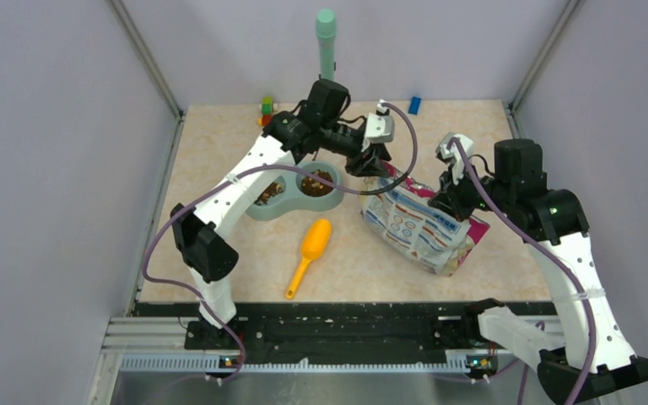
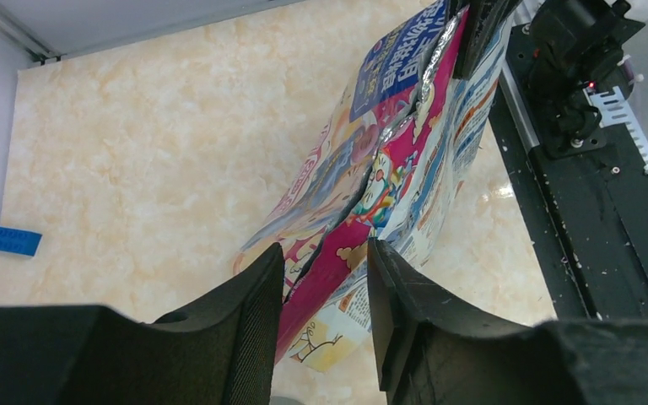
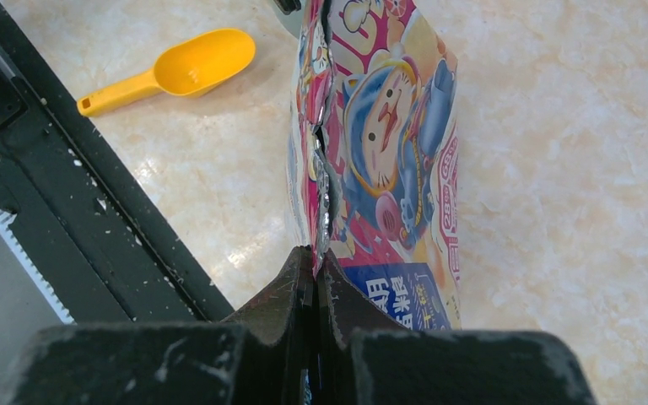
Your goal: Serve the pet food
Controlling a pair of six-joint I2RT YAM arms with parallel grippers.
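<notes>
The pet food (image 1: 319, 180) is dark-brown kibble lying in both hollows of a teal double bowl (image 1: 283, 213). The glossy cat food bag (image 1: 426, 224) lies tilted on the table right of the bowl. My right gripper (image 1: 454, 192) is shut on the bag's torn silver top edge, as the right wrist view (image 3: 316, 253) shows. My left gripper (image 1: 371, 164) reaches over the bowl to the bag's far left corner. In the left wrist view (image 2: 325, 253) its jaws stand apart with the bag's end (image 2: 388, 169) in the gap. The orange-yellow scoop (image 1: 310, 253) lies empty in front of the bowl.
A green post (image 1: 326, 42) stands at the back wall. A blue block (image 1: 414, 105) and stacked coloured blocks (image 1: 266, 108) lie at the back. A black rail (image 1: 346, 325) runs along the near edge. Grey walls close in left and right.
</notes>
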